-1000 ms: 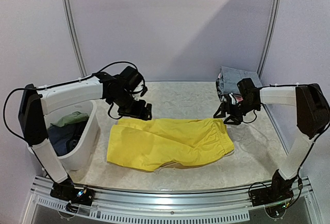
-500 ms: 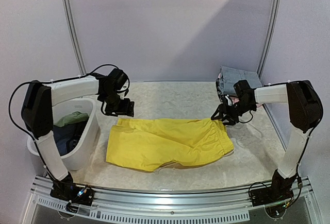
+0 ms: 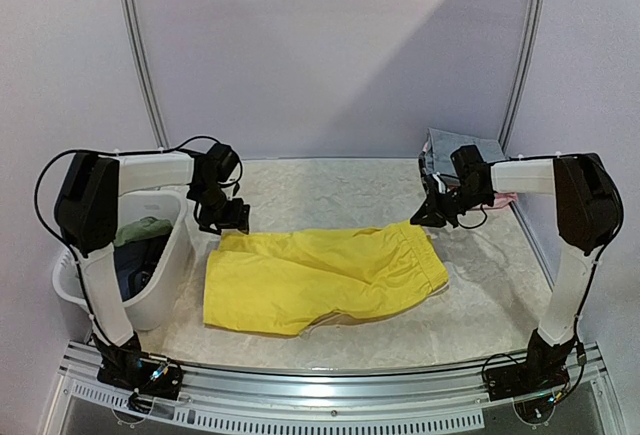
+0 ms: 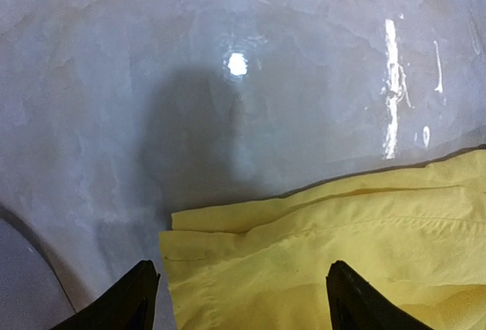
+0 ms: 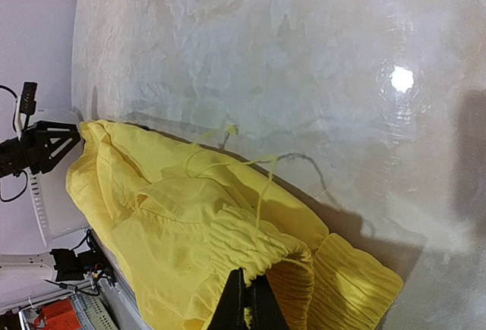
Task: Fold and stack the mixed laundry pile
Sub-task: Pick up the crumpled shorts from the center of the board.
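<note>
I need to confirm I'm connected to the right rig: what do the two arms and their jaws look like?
Both the left arm and right arm have white tubular links, bulky black joint housings and black wrists, with thin black cables looping alongside. The jaws are plain black and tapered; no markings show.

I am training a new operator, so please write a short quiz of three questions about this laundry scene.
1. True or false: the left gripper is shut on the yellow shorts.
2. Which part of the shorts does the right gripper pinch? A) a leg hem B) the elastic waistband C) a pocket
3. Where do the green garment and the dark blue garment lie?
Key: 1 false, it hangs open over a leg corner. 2 B. 3 in the white tub.
</note>
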